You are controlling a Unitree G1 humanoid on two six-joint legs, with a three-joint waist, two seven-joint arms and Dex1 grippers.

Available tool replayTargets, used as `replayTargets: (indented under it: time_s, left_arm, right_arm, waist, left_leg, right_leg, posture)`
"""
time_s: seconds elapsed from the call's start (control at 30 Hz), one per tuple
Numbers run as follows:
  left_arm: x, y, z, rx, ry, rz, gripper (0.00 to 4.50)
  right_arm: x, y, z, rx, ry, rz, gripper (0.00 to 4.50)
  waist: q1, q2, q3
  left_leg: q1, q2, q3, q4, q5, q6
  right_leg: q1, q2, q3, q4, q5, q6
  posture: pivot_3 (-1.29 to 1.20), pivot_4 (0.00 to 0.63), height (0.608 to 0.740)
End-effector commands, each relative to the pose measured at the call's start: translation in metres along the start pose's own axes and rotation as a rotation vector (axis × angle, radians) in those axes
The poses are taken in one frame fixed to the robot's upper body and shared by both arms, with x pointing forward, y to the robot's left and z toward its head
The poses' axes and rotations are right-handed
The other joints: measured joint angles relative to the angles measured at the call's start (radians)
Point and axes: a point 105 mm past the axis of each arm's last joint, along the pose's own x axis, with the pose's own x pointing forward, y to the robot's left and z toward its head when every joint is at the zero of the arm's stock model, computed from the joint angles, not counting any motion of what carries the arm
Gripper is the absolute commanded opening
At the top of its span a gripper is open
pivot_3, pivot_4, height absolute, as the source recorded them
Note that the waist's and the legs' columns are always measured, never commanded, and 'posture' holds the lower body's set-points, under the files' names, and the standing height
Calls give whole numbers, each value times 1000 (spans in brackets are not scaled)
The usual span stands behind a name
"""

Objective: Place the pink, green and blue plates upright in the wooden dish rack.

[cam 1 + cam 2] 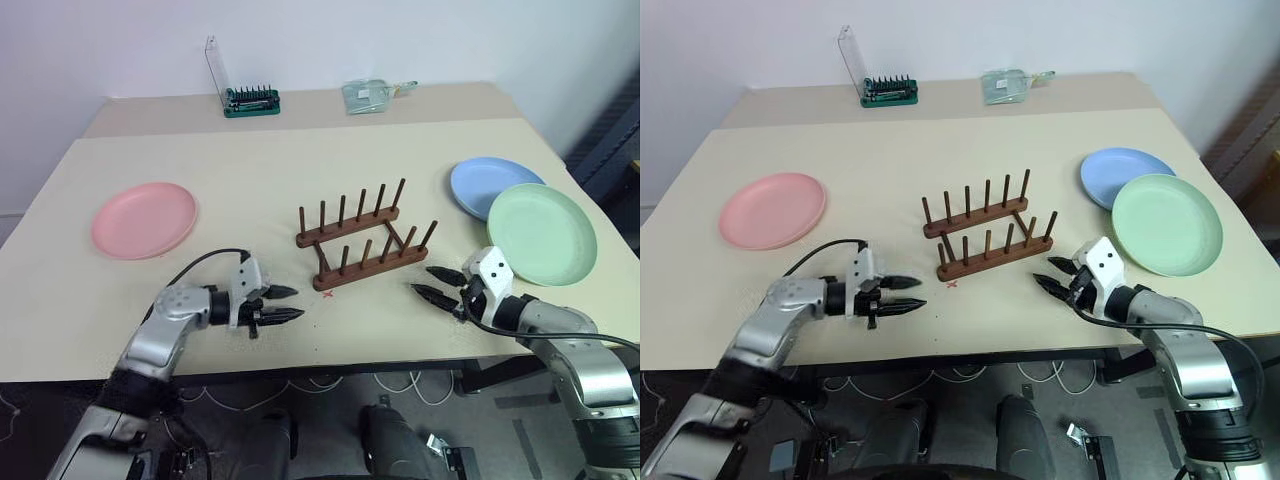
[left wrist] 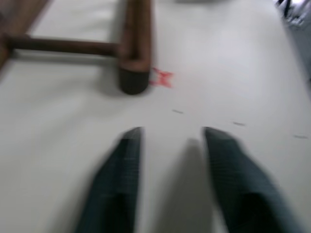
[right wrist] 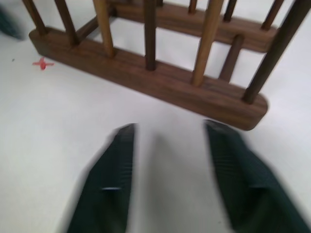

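Rack as reference: wooden dish rack (image 1: 364, 237) sits mid-table, empty, its two peg rails running roughly left-right across the table with a slight skew.

Plates all flat on the table, none racked. Pink plate (image 1: 144, 219) is well left of the rack. Blue plate (image 1: 491, 186) and green plate (image 1: 541, 233) are right of the rack, green overlapping blue's near edge and lying on top of it.

Left gripper (image 1: 281, 305) is just off the rack's near-left corner, pointing toward it, fingers slightly apart with bare table between them, holding nothing. Right gripper (image 1: 434, 283) is just off the rack's near-right end, pointing at it, fingers also apart, empty.

Key relation: both grippers face inward at the rack, and the plates lie outboard, behind each tool's pointing direction. Right arm is clearly nearer green and blue; left arm is nearer pink. Green likely has to go before blue since it covers blue's rim. Both arms need to push the rack straight first.
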Motion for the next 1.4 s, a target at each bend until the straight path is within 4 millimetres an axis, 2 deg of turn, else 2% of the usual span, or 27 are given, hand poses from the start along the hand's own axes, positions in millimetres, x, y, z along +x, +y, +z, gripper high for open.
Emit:
replayTargets:
  time_s: [0.03, 0.07, 0.13, 0.33, 0.5, 0.67, 0.9, 1.13, 1.2, 1.27, 1.37, 1.4]
  left_arm:
    - [14, -14, 6, -69, -28, -2, 169]
    - [22, -17, 6, -89, -29, 10, 111]
    - [36, -20, 13, -106, -66, 47, 111]
    - [50, 16, 21, -72, -98, 305, 111]
    - [41, 38, 17, -84, -100, 454, 111]
    - [35, 45, 14, -84, -106, 504, 111]
    - [28, 58, 9, -68, -99, 590, 111]
    - [28, 61, 10, -66, -100, 595, 111]
    - [24, 53, 10, -58, -97, 552, 111]
    - [10, 42, 2, -52, -60, 499, 111]
    - [-27, 30, -10, -94, -14, 469, 111]
    - [-44, 29, -11, -131, -29, 479, 354]
  right_arm:
    - [4, -5, 3, -60, 15, -18, 274]
    - [7, -6, 2, -72, 23, -29, 31]
    - [16, -9, 0, -82, 51, -47, 31]
    - [42, -25, -6, -121, 109, -154, 31]
    - [57, -23, -2, -151, 95, -158, 31]
    - [65, -25, 6, -170, 69, -171, 31]
    - [65, -26, 6, -180, 65, -177, 31]
    - [63, -19, 6, -188, 57, -158, 31]
    - [60, -12, 12, -205, 31, -113, 31]
    - [52, -1, 25, -227, -17, -40, 31]
    - [38, 7, 47, -232, -87, 29, 31]
    - [35, 9, 55, -213, -103, 61, 1]
  waist:
    - [4, 0, 0]
    - [5, 0, 0]
    - [6, 0, 0]
    - [1, 0, 0]
    - [0, 0, -1]
    - [-3, 0, -1]
    - [-2, 0, -2]
    - [-1, 0, -2]
    - [-2, 0, -2]
    - [-6, 0, -2]
    - [-20, 1, -2]
    - [-25, 1, -1]
  left_leg:
    - [0, 0, 0, 0, 0, 0]
    - [0, 0, 0, 0, 0, 0]
    - [0, -1, 0, 1, 0, 0]
    - [0, -1, 0, 1, 0, 0]
    - [1, -1, 0, 0, 0, 0]
    - [2, -1, 0, 0, 0, 0]
    - [3, -1, 0, 0, 0, 0]
    - [4, -1, 0, 0, 0, 0]
    - [4, -1, 0, -1, 0, 0]
    - [4, -1, 0, -1, 0, 0]
    - [4, 0, 0, -3, 0, 0]
    - [4, 0, 0, -4, 0, 0]
  right_leg:
    - [0, 0, 0, 0, 0, 0]
    - [0, 0, 0, 0, 0, 0]
    - [1, -1, 0, -1, 0, 0]
    - [0, -1, 0, 0, 0, 1]
    - [0, -1, 0, 1, 0, 1]
    - [1, 0, 0, 1, 0, 0]
    - [2, 0, 0, 1, 0, 0]
    - [2, 0, 0, 1, 0, 1]
    - [2, 0, 0, 1, 0, 1]
    - [2, 0, 0, 1, 0, 1]
    - [0, 0, 0, 1, 0, 0]
    - [0, 0, 0, 1, -1, 0]
  posture:
    - [0, 150, 740]
    - [0, 150, 740]
    - [0, 150, 740]
    - [0, 150, 740]
    - [0, 150, 740]
    - [0, 150, 740]
    - [0, 150, 740]
    - [0, 150, 740]
    - [0, 150, 740]
    - [0, 150, 740]
    - [0, 150, 740]
    - [0, 150, 740]
